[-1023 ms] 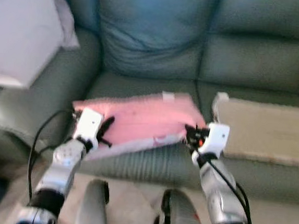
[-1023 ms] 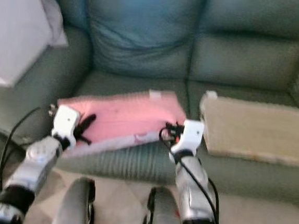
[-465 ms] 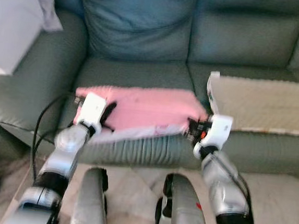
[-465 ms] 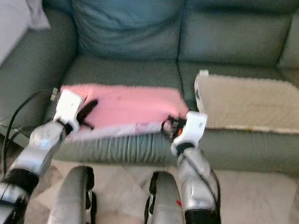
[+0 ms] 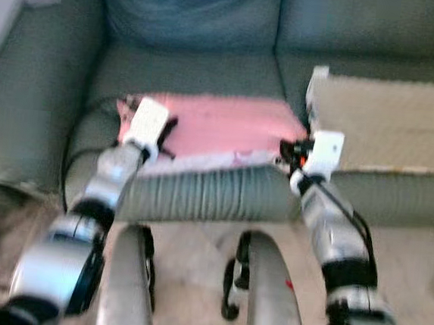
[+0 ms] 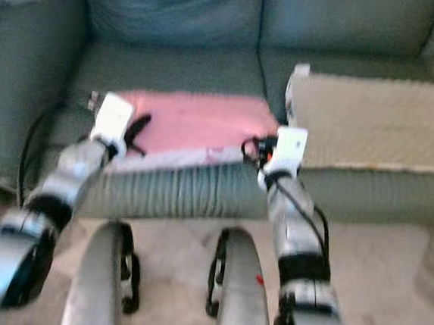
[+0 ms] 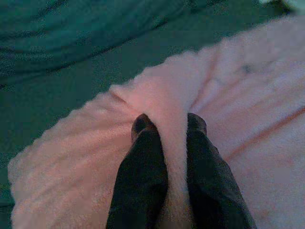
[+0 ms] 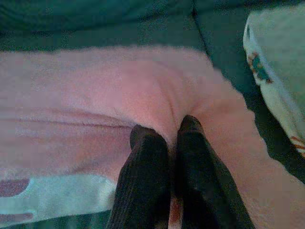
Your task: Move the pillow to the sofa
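1. Head views: we count one pink pillow (image 5: 220,125) at frame centre, held above one green sofa (image 5: 195,69); one beige mat (image 5: 387,124) at right.
2. Left wrist view: left gripper (image 7: 169,125) pinches a pillow fold.
3. Right wrist view: right gripper (image 8: 167,128) clamps the pillow edge.

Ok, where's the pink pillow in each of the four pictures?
Left eye view: pillow held above the sofa seat, between both grippers.
Right eye view: pillow in the same spot, left of centre.
Left wrist view: pillow, pinched by the left gripper.
Right wrist view: pillow, pinched by the right gripper.
Shared landmark: the green sofa.
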Robot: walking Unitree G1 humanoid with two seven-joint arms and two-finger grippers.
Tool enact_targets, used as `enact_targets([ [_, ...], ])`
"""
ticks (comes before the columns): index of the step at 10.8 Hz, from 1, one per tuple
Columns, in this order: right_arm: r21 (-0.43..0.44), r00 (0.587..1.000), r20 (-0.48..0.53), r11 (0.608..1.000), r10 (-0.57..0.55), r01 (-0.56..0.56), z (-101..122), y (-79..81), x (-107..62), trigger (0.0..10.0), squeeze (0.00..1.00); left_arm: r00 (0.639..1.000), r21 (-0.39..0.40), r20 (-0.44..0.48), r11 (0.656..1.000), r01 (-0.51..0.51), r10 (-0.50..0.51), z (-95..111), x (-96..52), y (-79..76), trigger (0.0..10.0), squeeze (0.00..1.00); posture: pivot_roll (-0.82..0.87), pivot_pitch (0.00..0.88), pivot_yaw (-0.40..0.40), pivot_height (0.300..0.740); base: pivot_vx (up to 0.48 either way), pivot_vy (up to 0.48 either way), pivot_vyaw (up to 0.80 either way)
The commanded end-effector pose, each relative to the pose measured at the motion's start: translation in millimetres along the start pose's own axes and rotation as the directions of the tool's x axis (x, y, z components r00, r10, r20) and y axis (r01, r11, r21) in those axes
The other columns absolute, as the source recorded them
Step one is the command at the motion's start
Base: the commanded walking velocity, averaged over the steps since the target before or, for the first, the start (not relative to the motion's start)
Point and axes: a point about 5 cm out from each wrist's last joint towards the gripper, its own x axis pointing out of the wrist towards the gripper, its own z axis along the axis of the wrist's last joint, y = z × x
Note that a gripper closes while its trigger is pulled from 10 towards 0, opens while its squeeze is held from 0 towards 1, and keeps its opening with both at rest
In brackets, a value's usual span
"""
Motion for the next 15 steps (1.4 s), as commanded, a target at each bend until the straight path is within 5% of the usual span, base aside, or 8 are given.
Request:
enact_targets([
  [1, 0.012, 0.998, 0.001, 0.998, -0.061, 0.061, -0.3, -17.1, -0.4, 10.0, 0.0, 0.998, 0.016, -0.048, 0.999, -0.03, 0.031, -9.1, -2.2, 2.9, 10.0, 0.0, -0.14, 0.408, -0.011, 0.601, 0.0, 0.0, 0.0],
  [5, 0.052, 0.999, 0.046, 0.999, -0.012, 0.01, 21.4, -3.1, 21.8, 10.0, 0.0, 0.996, 0.13, -0.024, 0.988, -0.08, 0.084, 20.3, 11.5, 19.5, 10.0, 0.0, -0.16, 0.427, -0.017, 0.601, 0.0, 0.0, 0.0],
  [9, 0.099, 0.988, 0.102, 0.988, 0.112, -0.122, 23.5, 41.0, 27.9, 10.0, 0.0, 0.989, 0.284, 0.022, 0.948, -0.144, 0.143, 55.2, 18.3, 45.8, 10.0, 0.0, -0.17, 0.428, -0.024, 0.601, 0.0, 0.0, 0.0],
  [12, 0.076, 0.99, 0.094, 0.99, 0.109, -0.116, 20.8, 35.0, 26.7, 10.0, 0.0, 0.983, 0.289, 0.008, 0.94, -0.178, 0.184, 49.4, 14.3, 53.5, 10.0, 0.0, -0.17, 0.421, -0.031, 0.601, 0.0, 0.0, 0.0],
  [13, 0.076, 0.99, 0.094, 0.991, 0.103, -0.11, 20.6, 27.7, 25.1, 10.0, 1.0, 0.979, 0.284, -0.024, 0.94, -0.188, 0.202, 38.4, 10.2, 55.2, 10.0, 0.81, -0.17, 0.419, -0.031, 0.601, 0.0, 0.0, 0.0],
  [14, 0.071, 0.991, 0.093, 0.992, 0.094, -0.101, 20.0, 22.8, 23.6, 10.0, 1.0, 0.976, 0.281, -0.038, 0.939, -0.197, 0.216, 32.1, 7.2, 57.0, 10.0, 1.0, -0.17, 0.413, -0.031, 0.601, 0.0, 0.0, 0.0],
  [15, 0.065, 0.993, 0.089, 0.994, 0.078, -0.084, 18.4, 16.2, 21.4, 10.0, 1.0, 0.972, 0.288, -0.051, 0.935, -0.206, 0.23, 26.6, 4.0, 60.0, 10.0, 1.0, -0.16, 0.408, -0.031, 0.601, 0.0, 0.0, 0.0],
])
